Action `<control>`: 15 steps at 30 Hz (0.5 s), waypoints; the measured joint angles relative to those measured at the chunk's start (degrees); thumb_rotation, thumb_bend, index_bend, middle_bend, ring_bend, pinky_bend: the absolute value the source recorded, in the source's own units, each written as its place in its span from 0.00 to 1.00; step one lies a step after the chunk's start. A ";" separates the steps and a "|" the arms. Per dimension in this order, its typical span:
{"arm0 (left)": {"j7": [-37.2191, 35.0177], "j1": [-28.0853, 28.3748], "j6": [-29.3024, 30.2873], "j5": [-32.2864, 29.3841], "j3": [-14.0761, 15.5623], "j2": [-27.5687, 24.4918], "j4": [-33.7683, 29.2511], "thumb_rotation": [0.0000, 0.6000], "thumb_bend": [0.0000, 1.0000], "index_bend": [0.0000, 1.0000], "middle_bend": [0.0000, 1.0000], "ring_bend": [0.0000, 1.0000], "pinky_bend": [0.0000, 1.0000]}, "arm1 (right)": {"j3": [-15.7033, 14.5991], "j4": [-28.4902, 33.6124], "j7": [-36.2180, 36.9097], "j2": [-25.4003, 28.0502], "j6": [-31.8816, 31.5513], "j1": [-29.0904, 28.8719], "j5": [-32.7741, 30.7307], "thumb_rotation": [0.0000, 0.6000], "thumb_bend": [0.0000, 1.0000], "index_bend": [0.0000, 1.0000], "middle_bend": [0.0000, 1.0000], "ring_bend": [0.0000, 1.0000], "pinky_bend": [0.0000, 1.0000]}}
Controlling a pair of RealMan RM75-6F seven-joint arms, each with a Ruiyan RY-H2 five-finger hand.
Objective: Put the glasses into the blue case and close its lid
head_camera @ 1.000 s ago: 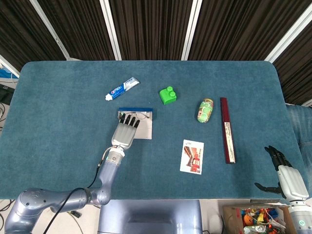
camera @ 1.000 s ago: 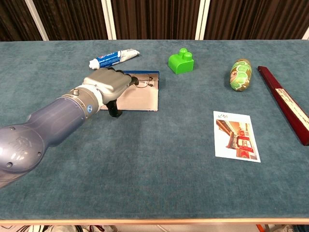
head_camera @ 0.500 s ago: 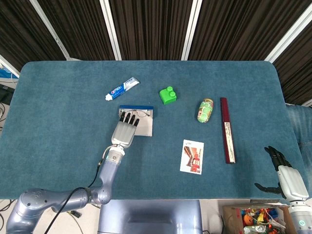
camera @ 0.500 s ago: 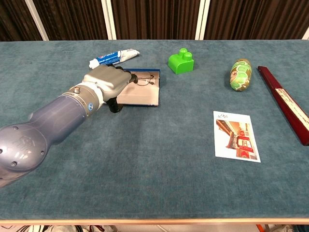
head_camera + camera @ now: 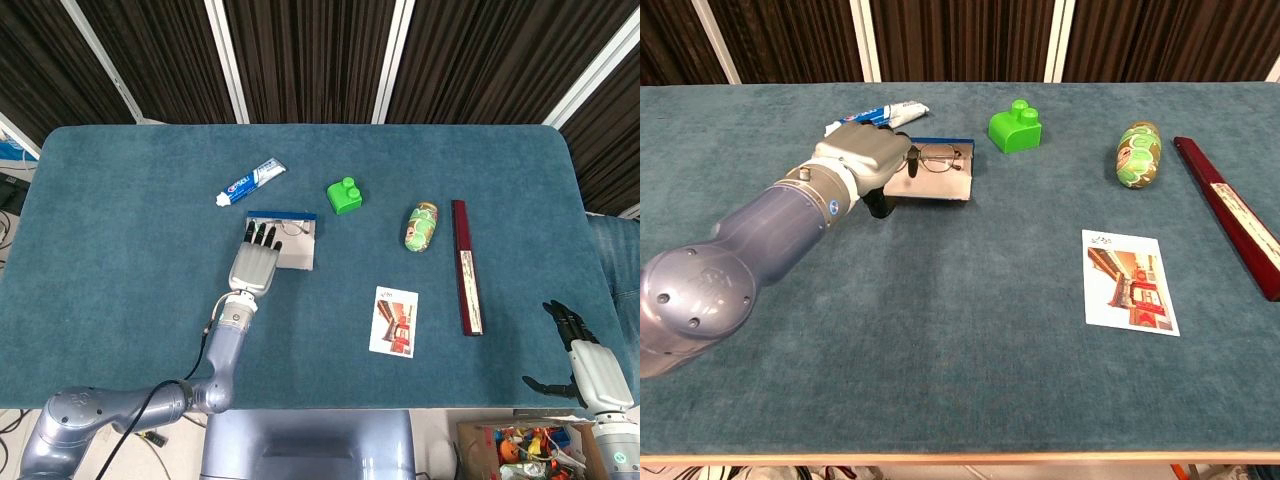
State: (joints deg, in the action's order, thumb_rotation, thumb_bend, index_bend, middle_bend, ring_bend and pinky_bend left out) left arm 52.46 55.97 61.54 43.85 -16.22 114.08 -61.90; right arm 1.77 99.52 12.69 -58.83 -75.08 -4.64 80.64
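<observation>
While I watch both feeds, the teal table (image 5: 120, 200) carries everything. My left hand (image 5: 255, 263) lies palm-down over the left part of the blue case (image 5: 936, 176), which sits left of centre toward the far edge; I can't tell whether its fingers grip the case or only rest on it. My right hand (image 5: 588, 362) hangs off the near right corner, fingers spread, holding nothing. Near the right edge lies a long dark red box (image 5: 465, 266) with a pale label I can't read. A printed card (image 5: 394, 321) sits nearer me, its small writing illegible. The toothpaste tube (image 5: 252, 181), lettering blurred, lies beyond the case. A green snack pouch (image 5: 422, 227) and green block (image 5: 345, 196) follow. The glasses (image 5: 935, 157) rest in the open case.
</observation>
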 measured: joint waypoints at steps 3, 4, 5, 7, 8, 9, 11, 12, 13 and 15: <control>-0.09 0.62 -0.30 -0.08 -0.78 0.45 1.00 1.00 0.45 0.33 0.10 0.03 0.05 | -0.01 0.02 -0.04 0.00 -0.05 0.03 0.00 1.00 0.13 0.02 0.00 0.03 0.18; -0.15 0.84 -0.37 -0.08 -1.08 0.63 1.34 1.00 0.45 0.34 0.10 0.03 0.05 | 0.00 0.03 -0.03 0.01 -0.08 0.05 -0.02 1.00 0.13 0.02 0.00 0.03 0.18; -0.22 1.13 -0.41 -0.05 -1.44 0.84 1.79 1.00 0.45 0.35 0.10 0.03 0.05 | 0.01 0.04 -0.01 0.01 -0.12 0.07 -0.04 1.00 0.13 0.02 0.00 0.03 0.18; -0.34 1.54 -0.41 0.08 -1.92 1.12 2.49 1.00 0.45 0.36 0.10 0.03 0.05 | 0.01 0.03 -0.01 0.00 -0.13 0.08 -0.04 1.00 0.13 0.02 0.00 0.03 0.18; -0.47 1.78 -0.39 0.16 -2.28 1.30 2.96 1.00 0.45 0.36 0.10 0.03 0.05 | -0.01 0.03 -0.02 -0.01 -0.13 0.09 -0.05 1.00 0.13 0.02 0.00 0.03 0.18; -0.62 1.96 -0.41 0.22 -2.54 1.43 3.31 1.00 0.45 0.36 0.10 0.03 0.05 | -0.02 0.03 -0.04 -0.02 -0.11 0.09 -0.04 1.00 0.13 0.02 0.00 0.03 0.18; -1.02 2.35 -0.55 0.28 -3.15 1.69 4.18 1.00 0.45 0.37 0.10 0.03 0.05 | -0.06 0.03 -0.13 -0.04 -0.10 0.09 0.00 1.00 0.13 0.02 0.00 0.03 0.18; -1.15 2.53 -0.64 0.28 -3.41 1.82 4.62 1.00 0.45 0.37 0.10 0.03 0.05 | -0.07 0.05 -0.17 -0.06 -0.10 0.10 0.01 1.00 0.13 0.02 0.00 0.03 0.18; -1.25 2.71 -0.73 0.26 -3.66 1.95 5.10 1.00 0.45 0.38 0.10 0.03 0.05 | -0.08 0.07 -0.19 -0.07 -0.13 0.11 0.01 1.00 0.13 0.02 0.00 0.03 0.18; -1.52 3.18 -1.04 0.18 -4.25 2.29 6.38 1.00 0.45 0.38 0.10 0.03 0.05 | -0.08 0.10 -0.23 -0.08 -0.18 0.16 -0.05 1.00 0.13 0.02 0.00 0.03 0.18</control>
State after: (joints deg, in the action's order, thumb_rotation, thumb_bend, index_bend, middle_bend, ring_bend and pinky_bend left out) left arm 50.94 59.16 60.50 44.03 -20.47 116.38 -55.52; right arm 1.68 99.62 12.46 -58.91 -75.26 -4.47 80.59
